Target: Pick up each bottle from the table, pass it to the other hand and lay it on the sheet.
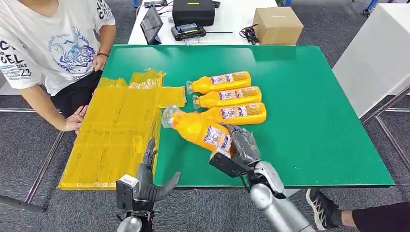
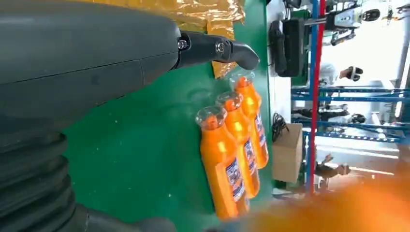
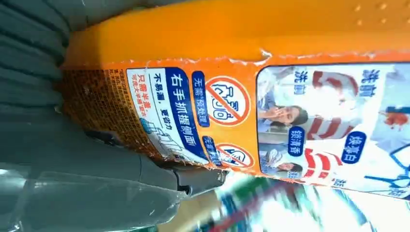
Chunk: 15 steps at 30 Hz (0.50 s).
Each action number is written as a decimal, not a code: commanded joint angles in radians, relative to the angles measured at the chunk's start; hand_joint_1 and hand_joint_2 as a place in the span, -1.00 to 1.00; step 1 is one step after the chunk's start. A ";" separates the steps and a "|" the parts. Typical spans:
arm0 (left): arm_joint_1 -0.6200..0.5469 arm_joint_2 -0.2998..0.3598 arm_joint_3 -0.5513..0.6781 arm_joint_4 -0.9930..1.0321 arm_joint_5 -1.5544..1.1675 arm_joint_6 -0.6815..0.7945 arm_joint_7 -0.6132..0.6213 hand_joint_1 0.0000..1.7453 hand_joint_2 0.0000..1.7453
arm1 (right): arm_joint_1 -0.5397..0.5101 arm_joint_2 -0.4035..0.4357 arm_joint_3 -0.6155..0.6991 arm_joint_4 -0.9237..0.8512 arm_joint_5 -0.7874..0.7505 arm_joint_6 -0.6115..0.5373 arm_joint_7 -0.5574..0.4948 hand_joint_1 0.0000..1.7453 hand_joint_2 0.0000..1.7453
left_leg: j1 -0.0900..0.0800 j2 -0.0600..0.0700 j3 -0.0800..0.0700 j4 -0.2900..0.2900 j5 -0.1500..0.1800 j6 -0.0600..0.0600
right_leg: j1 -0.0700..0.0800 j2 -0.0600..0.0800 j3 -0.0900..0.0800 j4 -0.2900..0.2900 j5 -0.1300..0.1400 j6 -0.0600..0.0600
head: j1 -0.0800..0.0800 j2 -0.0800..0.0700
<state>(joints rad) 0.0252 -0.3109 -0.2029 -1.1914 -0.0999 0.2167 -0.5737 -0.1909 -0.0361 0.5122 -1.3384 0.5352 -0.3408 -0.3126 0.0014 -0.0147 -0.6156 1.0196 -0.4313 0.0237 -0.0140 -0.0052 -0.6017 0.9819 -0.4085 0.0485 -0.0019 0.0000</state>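
Green table [image 1: 314, 121] on grey carpet, white desk behind w/ tablet [image 1: 151, 23], black case [image 1: 193, 10], cardboard box [image 1: 278, 25]. Yellow sheet [image 1: 113, 133] covers the table's left part, crinkled at its far end, near edge hanging at the table front.

R hand [image 1: 241, 145] grips a bottle [image 1: 198, 128] around its base end, fingers wrapped over the labelled part. Bottle is lifted off the table, long axis diagonal: clear cap [image 1: 169, 116] points far-left toward the sheet, base toward the robot's right. Cap sits just over the sheet's right edge. R wrist view: label [image 3: 251, 121] side-on right against the palm, thumb [image 3: 193, 176] pressed under it.

L hand [image 1: 147, 181] at the front table edge, by the sheet's near right corner, fingers spread and pointing up/forward, thumb out to the right, holding nothing. L wrist view: one finger [image 2: 217, 48] stretched out above green surface.

Three more bottles lie on the table beyond the held one, parallel, side by side and touching: far [image 1: 220, 82], mid [image 1: 227, 96], near [image 1: 234, 112]. Long axes run roughly left-right, caps to the left toward the sheet, bases right. Held bottle overlaps the near one's cap end in head view; contact — can't tell.

Person in white tee [image 1: 48, 43] sits at the table's left, one hand [image 1: 75, 118] resting on the sheet's left edge. Shoe [image 1: 321, 208] on floor bottom right.
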 commanded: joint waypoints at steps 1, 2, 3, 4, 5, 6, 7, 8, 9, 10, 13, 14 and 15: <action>-0.012 0.021 -0.036 -0.031 0.038 -0.030 0.026 -1.00 1.00 | 0.192 0.179 -0.236 -0.268 -0.080 -0.145 -0.174 1.00 1.00 | 0.001 -0.002 0.003 0.000 -0.002 -0.002 | 0.001 -0.003 0.003 0.001 -0.003 -0.002 | 0.000 0.000; -0.018 0.023 -0.039 -0.025 0.055 -0.050 0.032 -1.00 1.00 | 0.197 0.185 -0.244 -0.264 -0.090 -0.154 -0.192 1.00 1.00 | 0.000 -0.002 0.002 0.000 -0.001 -0.001 | 0.000 -0.003 0.002 0.000 -0.002 -0.002 | 0.000 0.000; -0.021 0.027 -0.044 -0.024 0.076 -0.071 0.037 -1.00 1.00 | 0.196 0.185 -0.249 -0.240 -0.095 -0.138 -0.190 1.00 1.00 | 0.001 -0.001 0.004 0.000 -0.002 -0.001 | 0.001 -0.002 0.005 0.000 -0.003 -0.002 | 0.000 0.000; -0.024 0.031 -0.050 -0.027 0.099 -0.102 0.042 -1.00 1.00 | 0.200 0.197 -0.264 -0.221 -0.112 -0.151 -0.221 1.00 1.00 | 0.001 0.000 0.006 0.000 -0.003 -0.001 | 0.001 -0.001 0.006 0.000 -0.003 -0.002 | 0.000 0.000; -0.025 0.036 -0.060 -0.031 0.108 -0.116 0.045 -1.00 1.00 | 0.199 0.195 -0.265 -0.195 -0.117 -0.128 -0.220 1.00 1.00 | 0.000 0.001 0.004 0.000 -0.002 -0.001 | 0.000 0.000 0.003 0.000 -0.001 -0.002 | 0.000 0.000; -0.025 0.039 -0.067 -0.041 0.122 -0.134 0.050 -1.00 1.00 | 0.202 0.207 -0.276 -0.171 -0.124 -0.133 -0.241 1.00 1.00 | 0.001 0.002 0.006 -0.001 -0.002 -0.001 | 0.001 0.001 0.005 -0.001 -0.002 -0.002 | 0.000 0.000; -0.026 0.041 -0.074 -0.045 0.126 -0.144 0.055 -1.00 1.00 | 0.202 0.209 -0.274 -0.151 -0.131 -0.120 -0.243 1.00 1.00 | 0.000 0.001 0.004 -0.001 -0.001 -0.001 | 0.001 0.000 0.004 -0.001 -0.001 -0.002 | 0.000 0.000; -0.024 0.042 -0.078 -0.051 0.152 -0.169 0.072 -1.00 1.00 | 0.203 0.218 -0.280 -0.129 -0.136 -0.112 -0.251 1.00 1.00 | 0.001 0.002 0.006 -0.001 -0.002 -0.002 | 0.001 0.000 0.006 -0.002 -0.001 -0.003 | 0.000 0.000; -0.024 0.046 -0.086 -0.058 0.167 -0.188 0.079 -1.00 1.00 | 0.200 0.218 -0.269 -0.097 -0.149 -0.077 -0.258 1.00 1.00 | 0.000 0.001 0.004 -0.001 -0.001 -0.001 | 0.000 0.000 0.004 -0.001 -0.001 -0.002 | 0.000 0.000; -0.024 0.048 -0.092 -0.064 0.203 -0.225 0.088 -1.00 1.00 | 0.197 0.218 -0.258 -0.067 -0.139 -0.063 -0.265 1.00 1.00 | 0.001 0.002 0.006 -0.002 -0.002 -0.002 | 0.001 0.000 0.006 -0.002 -0.001 -0.003 | 0.000 0.000; -0.020 0.064 -0.122 -0.099 0.262 -0.303 0.103 -1.00 1.00 | 0.188 0.232 -0.218 0.038 -0.134 0.004 -0.288 1.00 1.00 | 0.001 0.004 0.006 -0.002 -0.001 -0.001 | 0.001 0.002 0.005 -0.002 0.000 -0.002 | 0.000 0.000; -0.018 0.072 -0.136 -0.111 0.282 -0.337 0.110 -1.00 1.00 | 0.179 0.234 -0.196 0.085 -0.129 0.035 -0.289 1.00 1.00 | 0.001 0.005 0.008 -0.002 -0.002 -0.002 | 0.001 0.003 0.006 -0.002 -0.001 -0.003 | 0.000 0.000; -0.017 0.073 -0.137 -0.115 0.283 -0.337 0.110 -1.00 1.00 | 0.177 0.237 -0.193 0.095 -0.125 0.034 -0.293 1.00 1.00 | 0.001 0.005 0.005 -0.002 -0.001 -0.001 | 0.001 0.003 0.004 -0.002 0.000 -0.002 | 0.000 0.000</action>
<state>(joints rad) 0.0277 -0.3037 -0.2621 -1.2620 0.1123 -0.0272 -0.4905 0.0167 0.1622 0.2914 -1.4934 0.4021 -0.3802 -0.5791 0.0015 -0.0119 -0.6149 1.0196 -0.4313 0.0241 -0.0138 -0.0042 -0.6017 0.9818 -0.4082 0.0484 -0.0019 0.0000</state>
